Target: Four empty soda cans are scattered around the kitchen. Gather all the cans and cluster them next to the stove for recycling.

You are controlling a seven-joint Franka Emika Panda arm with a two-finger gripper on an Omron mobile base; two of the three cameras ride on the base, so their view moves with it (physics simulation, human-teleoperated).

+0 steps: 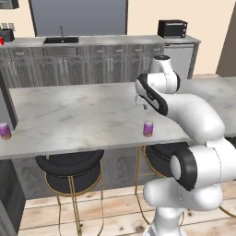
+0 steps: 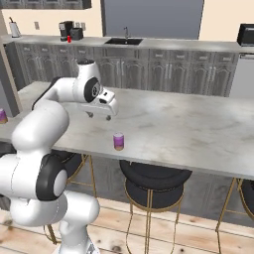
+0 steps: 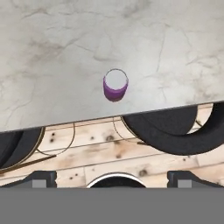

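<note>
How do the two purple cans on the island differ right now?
The near purple can stands by the island's front edge, just ahead of the open gripper; the far purple can stands at the island's left end, well away from the arm. The near can also shows from above in the hand view; the far can is seen from the side, partly cut off in the right base view. Both are upright, purple, silvery-topped, untouched.

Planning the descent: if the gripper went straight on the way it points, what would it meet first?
Probably the wooden floor, just off the counter's front edge; the open gripper points down beside the can, not squarely at it.
</note>
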